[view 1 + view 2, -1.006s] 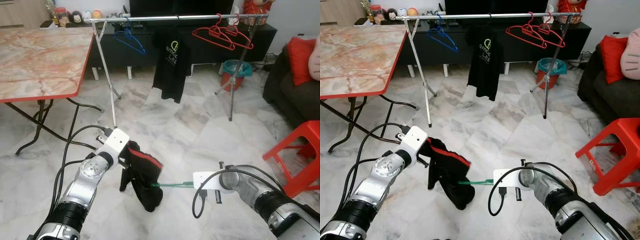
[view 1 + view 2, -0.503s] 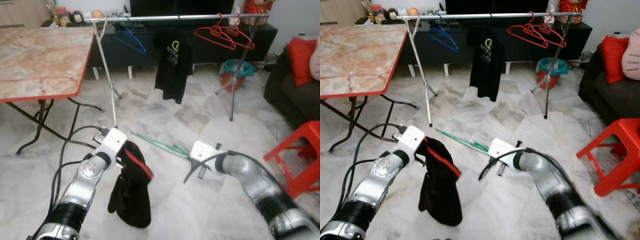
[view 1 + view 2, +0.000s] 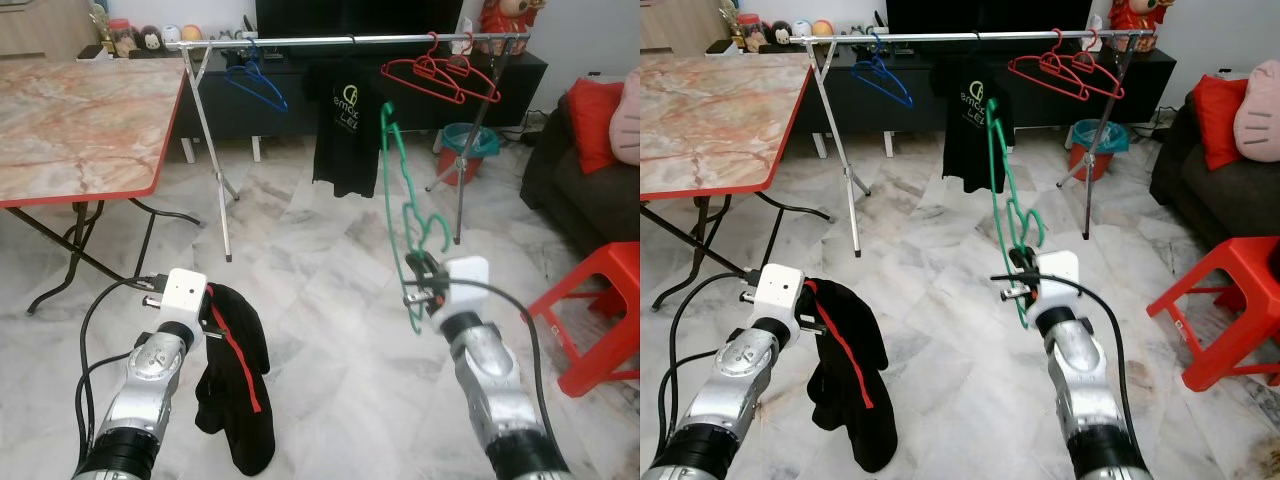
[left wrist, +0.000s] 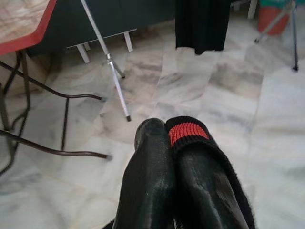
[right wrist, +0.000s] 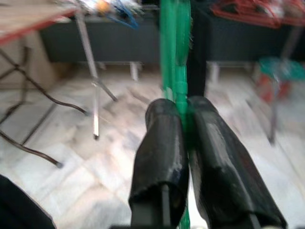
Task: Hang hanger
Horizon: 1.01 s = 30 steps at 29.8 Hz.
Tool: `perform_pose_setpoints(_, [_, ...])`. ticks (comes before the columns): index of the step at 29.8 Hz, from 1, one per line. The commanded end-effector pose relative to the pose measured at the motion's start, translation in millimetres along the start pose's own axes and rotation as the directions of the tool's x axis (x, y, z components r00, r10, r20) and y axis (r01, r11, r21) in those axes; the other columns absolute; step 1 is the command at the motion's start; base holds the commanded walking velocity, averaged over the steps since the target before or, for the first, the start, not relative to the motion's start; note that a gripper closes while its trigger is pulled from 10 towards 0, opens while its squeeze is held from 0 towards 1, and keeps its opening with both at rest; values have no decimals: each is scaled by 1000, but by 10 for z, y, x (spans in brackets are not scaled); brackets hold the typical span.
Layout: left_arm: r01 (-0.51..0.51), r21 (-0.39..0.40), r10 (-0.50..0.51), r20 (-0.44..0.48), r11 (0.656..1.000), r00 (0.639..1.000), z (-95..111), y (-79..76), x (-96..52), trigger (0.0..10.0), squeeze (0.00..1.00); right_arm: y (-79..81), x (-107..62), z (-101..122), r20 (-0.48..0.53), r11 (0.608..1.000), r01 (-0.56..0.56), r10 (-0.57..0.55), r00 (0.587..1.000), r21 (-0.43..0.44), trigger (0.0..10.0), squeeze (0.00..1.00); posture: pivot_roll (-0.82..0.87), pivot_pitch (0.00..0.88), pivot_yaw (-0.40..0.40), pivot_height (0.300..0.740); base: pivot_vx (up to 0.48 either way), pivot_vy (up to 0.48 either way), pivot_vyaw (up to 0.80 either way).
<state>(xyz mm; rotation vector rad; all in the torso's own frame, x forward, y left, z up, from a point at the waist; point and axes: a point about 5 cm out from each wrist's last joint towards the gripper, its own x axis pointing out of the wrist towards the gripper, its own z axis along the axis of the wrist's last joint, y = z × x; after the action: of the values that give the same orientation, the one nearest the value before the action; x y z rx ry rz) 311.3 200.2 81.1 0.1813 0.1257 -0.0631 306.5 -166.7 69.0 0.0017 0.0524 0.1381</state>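
Right gripper (image 5: 183, 125) clamped tight on green hanger (image 3: 400, 200) — held upright in mid-air, well short of the clothes rail (image 3: 350, 40). Left gripper (image 4: 167, 138) pinched shut on black garment (image 3: 235, 385) with red stripe, draped down toward the marble floor (image 3: 310, 250). On the rail: blue hanger (image 3: 255, 85), black T-shirt (image 3: 345, 125), 2 red hangers (image 3: 440, 75).

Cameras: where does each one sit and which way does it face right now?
Head pair: looks forward and down at the clothes rail; both arms show, the right pincer holding the green hanger.
Left wrist: looks along the left pincer, shut on the black garment.
Right wrist: looks along its fingers clamping the hanger.
All share the rail's leg.
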Motion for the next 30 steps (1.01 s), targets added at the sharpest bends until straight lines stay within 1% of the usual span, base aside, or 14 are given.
perform_pose_setpoints(1, [-23, -44, 26, 75, 999, 997, 125, 20, 8, 10000, 0, 5, -22, -3, 13, 999, 40, -40, 999, -19, 10000, 0, 4, 0, -12, 740, 0, 0, 0])
perform_pose_setpoints(2, [-28, -50, 32, 77, 998, 997, 124, 25, 7, 10000, 0, 4, -36, -22, 10, 998, 53, -53, 999, -26, 10000, 0, 3, 0, -13, 740, 0, 0, 0])
perform_pose_setpoints(3, [-50, -63, 55, 82, 997, 995, 123, 50, 8, 10000, 0, -39, -74, -70, 5, 993, 118, -118, 993, 3, 10000, 0, 3, 0, -13, 740, 0, 0, 0])
perform_pose_setpoints(6, [-69, -105, 78, 88, 992, 993, 116, 73, 5, 10000, 0, -109, -113, -125, -2, 973, 210, -211, 978, 90, 10000, 0, 3, 0, -13, 740, 0, 0, 0])
perform_pose_setpoints(7, [-74, -136, 86, 83, 988, 993, 105, 76, 5, 10000, 0, -135, -128, -164, -23, 961, 246, -245, 969, 124, 10000, 0, 2, 0, -11, 740, 0, 0, 0])
perform_pose_setpoints(10, [-48, -142, 61, 84, 989, 995, 101, 30, 3, 10000, 0, -117, -126, -178, -33, 954, 259, -257, 966, 153, 10000, 0, 3, 0, -8, 740, 0, 0, 0])
perform_pose_setpoints(12, [-49, -149, 62, 84, 988, 995, 105, 21, 6, 10000, 0, -111, -112, -157, -25, 954, 259, -258, 966, 151, 10000, 0, 0, 0, -8, 740, 0, 307, 0])
perform_pose_setpoints(14, [-48, -145, 61, 89, 988, 994, 117, 12, 12, 10000, 0, -84, -97, -136, -13, 963, 243, -243, 970, 118, 10000, 0, 5, 0, -7, 740, 0, 352, 0])
perform_pose_setpoints(18, [-50, -147, 65, 95, 988, 993, 134, 18, 24, 10000, 0, -64, -89, -112, 4, 959, 247, -250, 968, 143, 10000, 0, 6, 0, -5, 740, 0, 345, 0])
perform_pose_setpoints(24, [-43, -147, 58, 103, 988, 993, 170, 14, 46, 10000, 0, 1, -57, -65, 37, 970, 208, -215, 976, 128, 10000, 0, 9, 0, 1, 740, 0, 341, 0])
perform_pose_setpoints(25, [-42, -150, 59, 107, 988, 993, 179, 10, 50, 10000, 0, 31, -52, -50, 52, 978, 185, -191, 980, 98, 10000, 0, 9, 0, 1, 740, 0, 341, 0])
perform_pose_setpoints(27, [-41, -151, 58, 109, 988, 992, 191, 3, 57, 10000, 0, 51, -48, -37, 63, 980, 170, -177, 982, 101, 10000, 0, 10, 0, 2, 740, 0, 337, 0])
perform_pose_setpoints(28, [-42, -150, 59, 111, 988, 992, 202, 0, 63, 10000, 0, 59, -45, -21, 72, 984, 165, -170, 983, 65, 10000, 0, 13, 0, 2, 740, 0, 326, 800])
perform_pose_setpoints(30, [-43, -151, 60, 113, 988, 992, 212, 0, 71, 10000, 0, 64, -37, -12, 75, 985, 162, -166, 983, 57, 10000, 0, 13, 0, 3, 740, 0, 326, 800])
